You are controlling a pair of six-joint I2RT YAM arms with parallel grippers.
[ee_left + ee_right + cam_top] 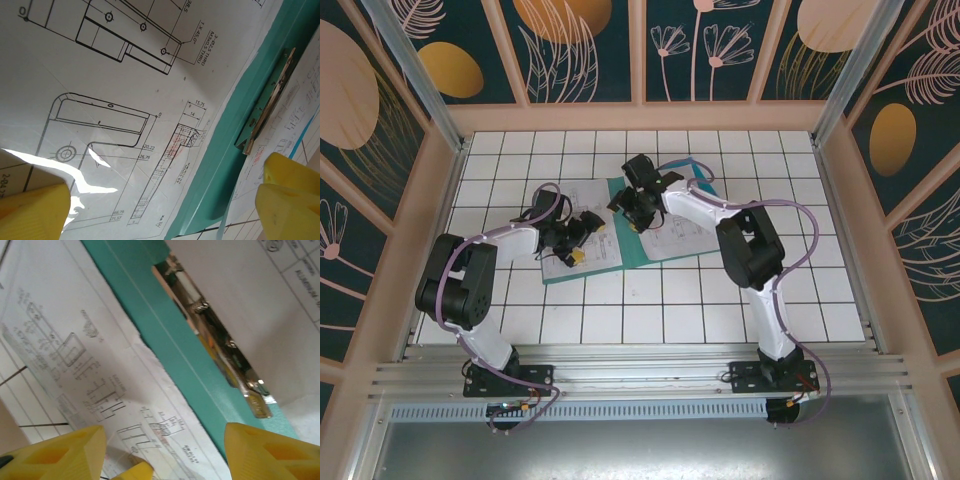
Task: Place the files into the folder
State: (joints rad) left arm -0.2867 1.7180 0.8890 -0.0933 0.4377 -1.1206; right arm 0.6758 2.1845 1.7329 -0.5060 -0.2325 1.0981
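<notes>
Since the files [125,75] were thin printed sheets lying loose on the open folder [632,252], we judged that the main danger was a sheet sliding or buckling under a careless push. The folder lay flat about midway between the left and right edges of the counter [720,300], nearer the far edge than the near one. White sheets lay on both of its halves, with a teal strip bare between them. Along that strip ran a metal clip [265,105], and we could not tell whether any sheet was caught beneath it.

The left tool [162,205] hung close over the left-hand sheet with its fingers spread wide and nothing between them. The right tool [165,450] hung over the teal strip and the neighbouring sheet, its fingers apart and gripping nothing that we could see.

From there we saw three risks. A fingertip pressed down and dragged might crease a sheet or push it over the folder's edge onto the counter. A finger passing low across the spine might snag the clip and jerk the whole folder askew, scattering what lay on it. And with both tools working near each other above the middle of the folder, a move by either arm might knock the other.
</notes>
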